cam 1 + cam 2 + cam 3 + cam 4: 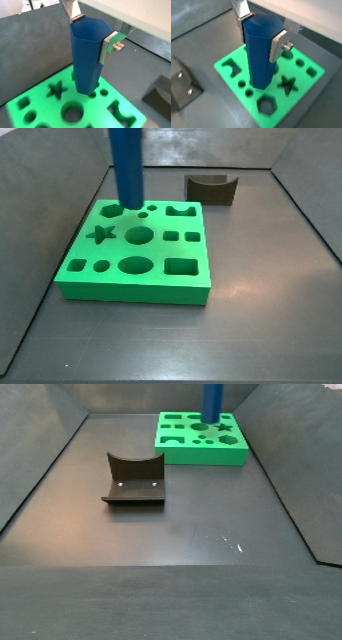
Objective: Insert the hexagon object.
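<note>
The tall, slim, plain blue hexagonal peg [87,55] hangs upright in the gripper [93,31], whose flat silver fingers [109,46] are closed against two opposite faces near its top; the same hold shows in both wrist views. In a side view the peg's lower end [131,200] sits at the back corner of the flat green plastic block with shaped holes [134,278], held just above its top face, not yet seated in a hole. The peg looks rigid, smooth and light, probably a little slick against the pads, so a high grip on flat faces seems right: it leaves the lower length free to go down, but any tilt would jam a six-sided fit. The block's visible openings, among them a star [288,84], a hexagon [267,105], round holes [72,113] and squares, all appear empty. The dark L-shaped fixture [134,479] stands apart on the grey floor, holding nothing.
</note>
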